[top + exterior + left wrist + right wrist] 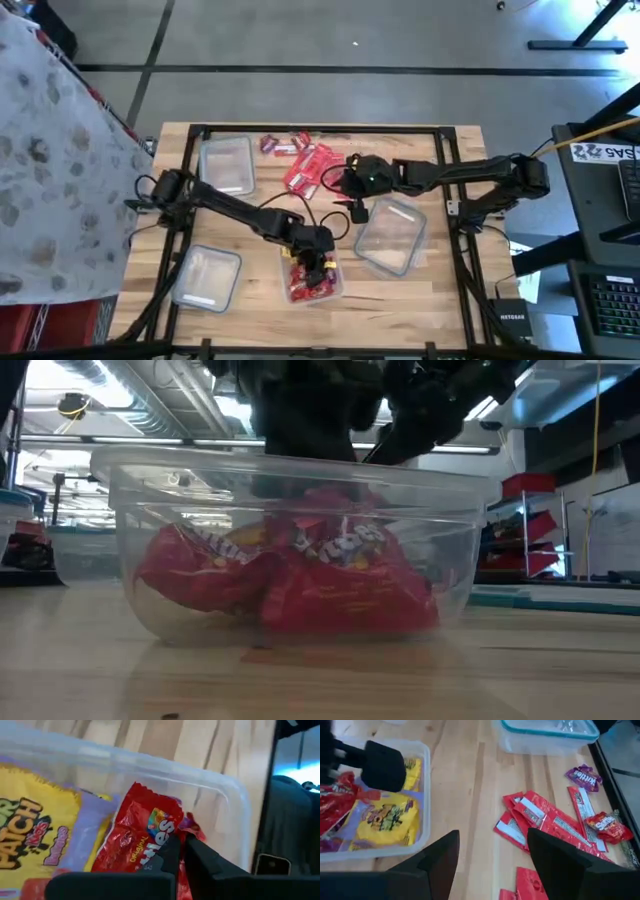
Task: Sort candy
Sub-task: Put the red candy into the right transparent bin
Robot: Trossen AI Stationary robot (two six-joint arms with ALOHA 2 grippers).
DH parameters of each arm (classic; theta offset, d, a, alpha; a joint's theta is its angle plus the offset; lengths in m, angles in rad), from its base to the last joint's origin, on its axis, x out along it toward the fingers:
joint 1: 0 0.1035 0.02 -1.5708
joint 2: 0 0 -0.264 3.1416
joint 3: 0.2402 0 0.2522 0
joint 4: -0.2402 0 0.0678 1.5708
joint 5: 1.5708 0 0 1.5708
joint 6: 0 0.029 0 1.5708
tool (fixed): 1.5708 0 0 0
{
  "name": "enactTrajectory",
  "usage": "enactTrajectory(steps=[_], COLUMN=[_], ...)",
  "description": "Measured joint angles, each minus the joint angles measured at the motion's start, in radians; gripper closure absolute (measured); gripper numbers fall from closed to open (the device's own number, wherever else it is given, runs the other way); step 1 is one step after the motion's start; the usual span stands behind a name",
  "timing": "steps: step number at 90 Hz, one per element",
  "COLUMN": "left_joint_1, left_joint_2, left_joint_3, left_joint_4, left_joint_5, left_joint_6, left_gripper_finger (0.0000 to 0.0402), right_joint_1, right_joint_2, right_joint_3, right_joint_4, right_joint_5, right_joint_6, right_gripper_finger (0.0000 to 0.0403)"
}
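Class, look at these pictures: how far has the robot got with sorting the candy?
Done: several packs lie in the front tub. In hand: the left gripper is in that tub, shut on a red pack. Left: a loose pile on the table, where the open right gripper hovers.

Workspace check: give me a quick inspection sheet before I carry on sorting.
Surface: wooden table, dark frame around it.
Job's things: loose candy at the far middle; red packets in the near tub.
Clutter: three more clear tubs, one far left.
Tools: left tool over the near tub, shut on a red packet; right tool open, beside the loose candy.
Cables: black leads along both arms.
Surroundings: patterned cloth, keyboard.
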Motion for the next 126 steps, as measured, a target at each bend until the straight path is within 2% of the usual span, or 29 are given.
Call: enactTrajectory(steps=[10, 21, 30, 42, 50, 55, 65, 70, 77, 92, 98, 110, 118, 126], left_joint_1=[0.003, 0.018, 0.035, 0.046, 0.066, 0.090, 0.160, 0.214, 0.324, 0.607, 0.707, 0.870, 0.926, 0.938], left_joint_2=[0.026, 0.025, 0.007, -0.044, -0.085, -0.120, -0.173, -0.180, -0.180, -0.151, -0.138, -0.095, -0.049, 0.002], left_joint_3=[0.000, 0.000, 0.000, 0.001, 0.001, 0.001, 0.002, 0.001, 0.001, -0.025, -0.043, -0.052, -0.054, -0.054], left_joint_4=[0.043, 0.074, 0.066, 0.042, -0.054, -0.145, -0.293, -0.329, -0.327, -0.216, -0.121, 0.015, 0.056, 0.101], left_joint_5=[-0.001, 0.024, 0.078, 0.132, 0.090, -0.002, -0.281, -0.373, -0.399, -0.439, -0.413, -0.222, -0.154, -0.129], left_joint_6=[-0.018, -0.037, 0.001, 0.083, 0.151, 0.204, 0.347, 0.410, 0.469, 0.511, 0.511, 0.528, 0.564, 0.613], left_gripper_finger=[0.0367, 0.0324, 0.0293, 0.0278, 0.0277, 0.0277, 0.0277, 0.0277, 0.0277, 0.0277, 0.0277, 0.0276, 0.0276, 0.0276], right_joint_1=[0.017, 0.036, 0.043, 0.046, 0.042, 0.029, -0.020, -0.053, -0.107, -0.208, -0.231, -0.245, -0.241, -0.242], right_joint_2=[0.000, 0.000, -0.002, -0.019, -0.037, -0.051, -0.075, -0.081, -0.084, -0.085, -0.085, -0.084, -0.084, -0.084], right_joint_3=[0.000, 0.000, 0.000, 0.000, 0.000, 0.000, 0.000, 0.000, 0.000, 0.000, 0.000, 0.000, 0.000, 0.000], right_joint_4=[-0.011, -0.026, -0.043, -0.075, -0.101, -0.110, -0.110, -0.106, -0.104, -0.103, -0.101, -0.106, -0.105, -0.104], right_joint_5=[0.007, 0.060, 0.198, 0.397, 0.477, 0.499, 0.500, 0.501, 0.473, 0.290, 0.257, 0.237, 0.227, 0.184], right_joint_6=[0.000, 0.000, 0.027, 0.030, 0.012, -0.009, -0.058, -0.075, -0.080, -0.071, -0.070, -0.069, -0.065, -0.047], right_gripper_finger=[0.0181, 0.0181, 0.0181, 0.0181, 0.0181, 0.0181, 0.0181, 0.0181, 0.0181, 0.0181, 0.0181, 0.0181, 0.0181, 0.0181])
